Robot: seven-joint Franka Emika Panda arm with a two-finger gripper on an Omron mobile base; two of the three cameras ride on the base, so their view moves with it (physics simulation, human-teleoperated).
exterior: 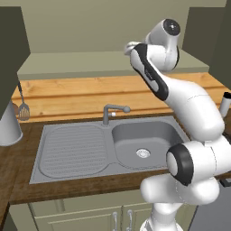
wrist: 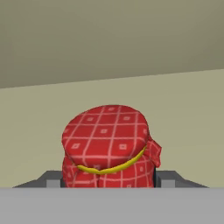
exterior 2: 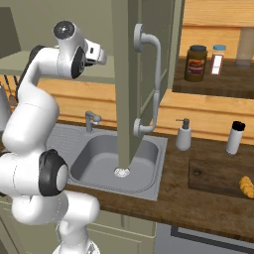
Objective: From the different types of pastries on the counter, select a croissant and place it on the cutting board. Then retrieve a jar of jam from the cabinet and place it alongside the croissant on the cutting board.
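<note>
**Jam jar between the fingers on the cabinet shelf**

The jar of jam (wrist: 109,146) sits on the pale shelf (wrist: 183,122) directly ahead of the tool (wrist: 109,183), whose fingers flank its lower body and appear closed on it. Likely rigid, light, breakable — its cloth-covered top looks soft, so the firm sides below suit gripping.

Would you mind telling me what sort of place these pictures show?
A rendered kitchen: a grey steel sink with a tap is set into a brown wood-grain worktop, and an open wall cabinet holds jars.
</note>
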